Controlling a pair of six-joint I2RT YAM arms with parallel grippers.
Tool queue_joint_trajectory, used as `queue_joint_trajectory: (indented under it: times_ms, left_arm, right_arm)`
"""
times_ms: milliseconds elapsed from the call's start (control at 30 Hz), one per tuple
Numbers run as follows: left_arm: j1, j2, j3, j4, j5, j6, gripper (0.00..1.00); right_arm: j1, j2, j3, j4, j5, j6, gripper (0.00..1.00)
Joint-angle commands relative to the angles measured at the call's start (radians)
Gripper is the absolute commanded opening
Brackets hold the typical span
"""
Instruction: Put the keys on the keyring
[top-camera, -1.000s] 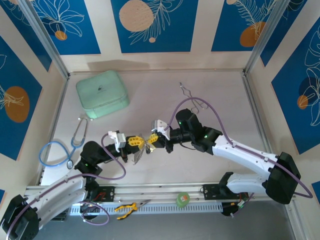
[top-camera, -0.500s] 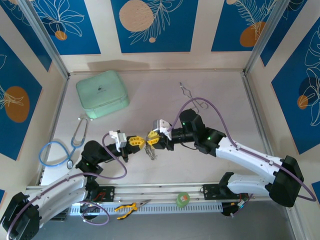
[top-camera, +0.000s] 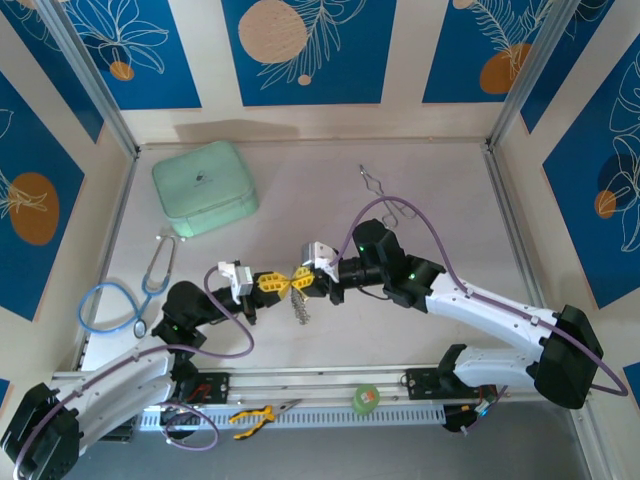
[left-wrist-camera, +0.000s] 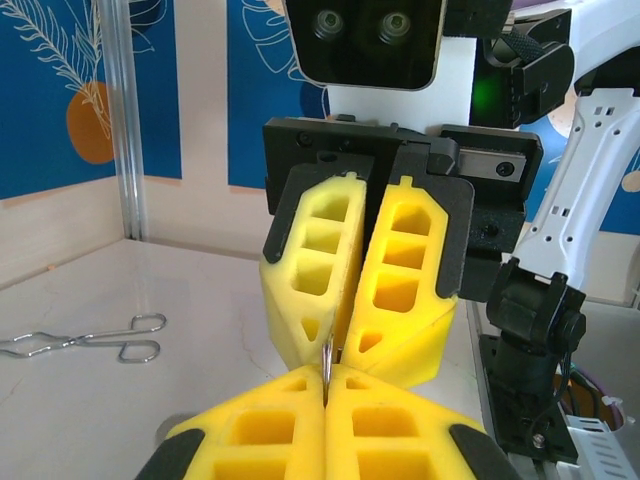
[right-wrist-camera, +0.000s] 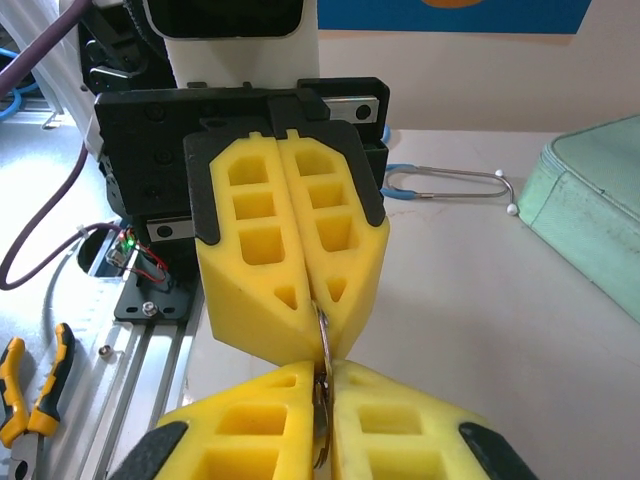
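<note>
My two grippers meet tip to tip above the middle of the table. The left gripper (top-camera: 282, 283) and the right gripper (top-camera: 304, 281) each pinch the keyring (top-camera: 293, 283) from opposite sides. Seen edge-on, the keyring (left-wrist-camera: 327, 362) is a thin metal strip running from my left gripper (left-wrist-camera: 327, 388) up into the right arm's yellow fingers (left-wrist-camera: 400, 280). In the right wrist view the keyring (right-wrist-camera: 322, 345) is clamped in my right gripper (right-wrist-camera: 322, 378), and the left arm's fingers (right-wrist-camera: 290, 250) close on its far edge. A short chain (top-camera: 300, 310) dangles below. The keys are hidden.
A mint-green case (top-camera: 205, 187) lies at the back left. A blue stethoscope (top-camera: 120, 300) is by the left wall, and silver forceps (top-camera: 385, 195) lie behind the right arm. Yellow pliers (top-camera: 255, 415) and a green tape roll (top-camera: 366, 398) rest on the near rail.
The dangling chain has shifted from under the left fingers to just right of where the tips meet. The right gripper pulled slightly away, then came back against the left.
</note>
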Motion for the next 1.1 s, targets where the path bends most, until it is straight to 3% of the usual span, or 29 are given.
queue_joint_trajectory:
  times_ms: [0, 100, 167, 267, 400, 733, 1067]
  left_arm:
    - [-0.010, 0.003, 0.002, 0.078, 0.031, -0.015, 0.00]
    - [-0.009, 0.002, 0.005, 0.040, 0.003, -0.001, 0.00]
    - [-0.009, -0.010, 0.014, -0.031, -0.020, 0.026, 0.24]
    - [-0.010, -0.044, 0.043, -0.175, -0.041, 0.092, 0.35]
    - [-0.009, -0.085, 0.102, -0.381, -0.070, 0.193, 0.41]
    - [-0.010, -0.048, 0.254, -0.721, -0.063, 0.397, 0.44]
    - [-0.011, -0.003, 0.293, -0.723, 0.014, 0.424, 0.35]
  right_arm:
    - [0.007, 0.016, 0.026, 0.021, -0.029, -0.007, 0.03]
    - [0.007, 0.016, 0.031, 0.011, -0.035, -0.008, 0.00]
    - [0.007, 0.013, 0.036, -0.019, -0.025, -0.021, 0.00]
    - [0.003, 0.005, 0.049, -0.092, 0.007, -0.057, 0.00]
    - [-0.004, 0.000, 0.081, -0.215, 0.050, -0.129, 0.00]
    - [0.008, 0.038, 0.226, -0.487, 0.132, -0.298, 0.00]
    - [0.053, 0.116, 0.349, -0.599, 0.144, -0.364, 0.00]
